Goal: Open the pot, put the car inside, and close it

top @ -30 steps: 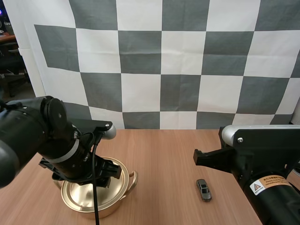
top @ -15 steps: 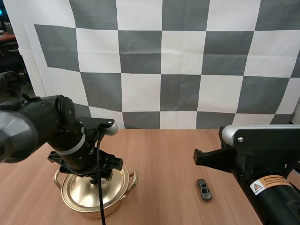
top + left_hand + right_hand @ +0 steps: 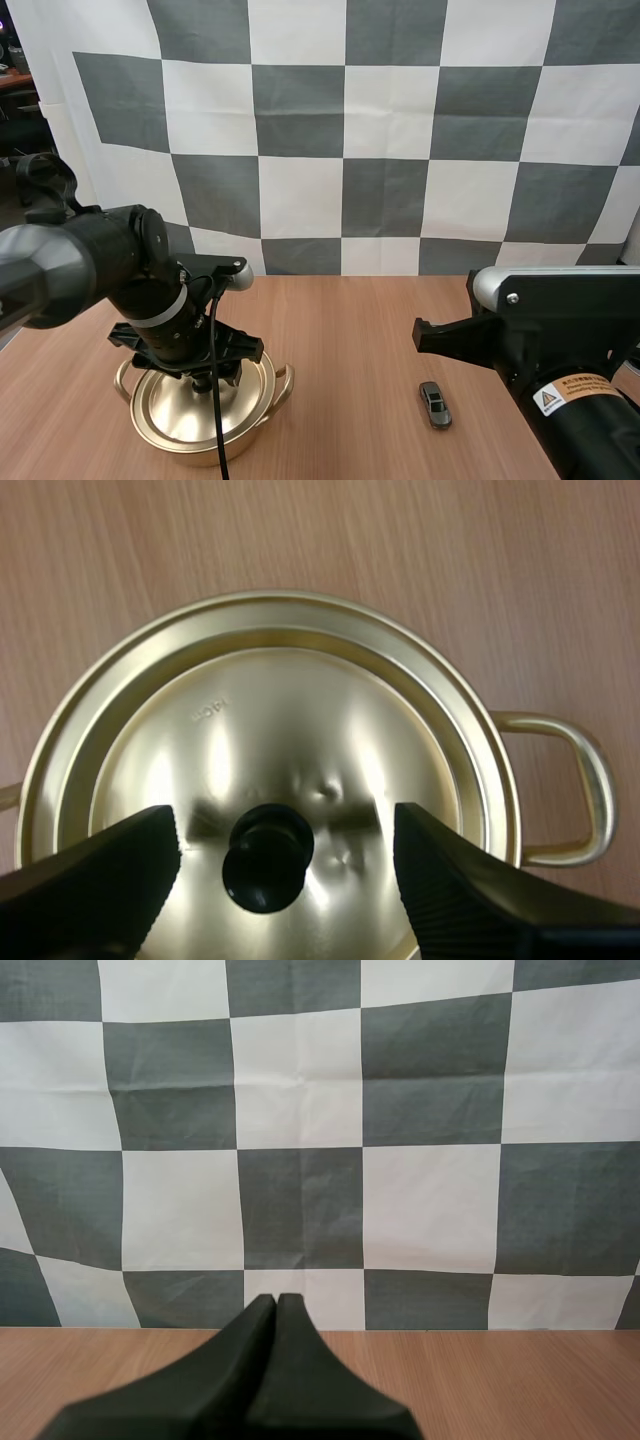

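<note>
The left arm reaches in from the left edge of the high view to its lower left, bent over with the wrist turned down. The left gripper points straight down — its two fingers stand wide apart, ribbed inner faces turned to each other, with nothing pinched between them. The right arm sits at the lower right of the high view, held level. The right gripper points forward — its fingers lie together as one dark wedge.
</note>
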Available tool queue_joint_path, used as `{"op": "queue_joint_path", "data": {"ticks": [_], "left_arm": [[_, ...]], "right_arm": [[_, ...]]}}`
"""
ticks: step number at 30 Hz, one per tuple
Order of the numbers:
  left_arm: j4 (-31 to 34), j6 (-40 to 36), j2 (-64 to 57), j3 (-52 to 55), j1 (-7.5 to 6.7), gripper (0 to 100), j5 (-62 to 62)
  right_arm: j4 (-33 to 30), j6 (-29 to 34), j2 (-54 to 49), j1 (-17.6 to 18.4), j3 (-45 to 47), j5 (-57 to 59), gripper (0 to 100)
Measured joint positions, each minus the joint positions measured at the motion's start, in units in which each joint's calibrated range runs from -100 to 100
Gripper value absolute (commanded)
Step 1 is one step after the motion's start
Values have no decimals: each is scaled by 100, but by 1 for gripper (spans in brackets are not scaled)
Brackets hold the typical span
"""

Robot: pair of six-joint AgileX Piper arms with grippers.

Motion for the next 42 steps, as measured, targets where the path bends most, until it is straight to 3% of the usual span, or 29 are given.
{"op": "queue_joint_path", "data": {"ticks": [28,42], "left_arm": [[0,32,10,120,0,100,-151],[24,43,748,341,0,100,-432]], "right_arm": [[0,0,0,0,0,0,0],[0,0,0,0,0,0,0]]}}
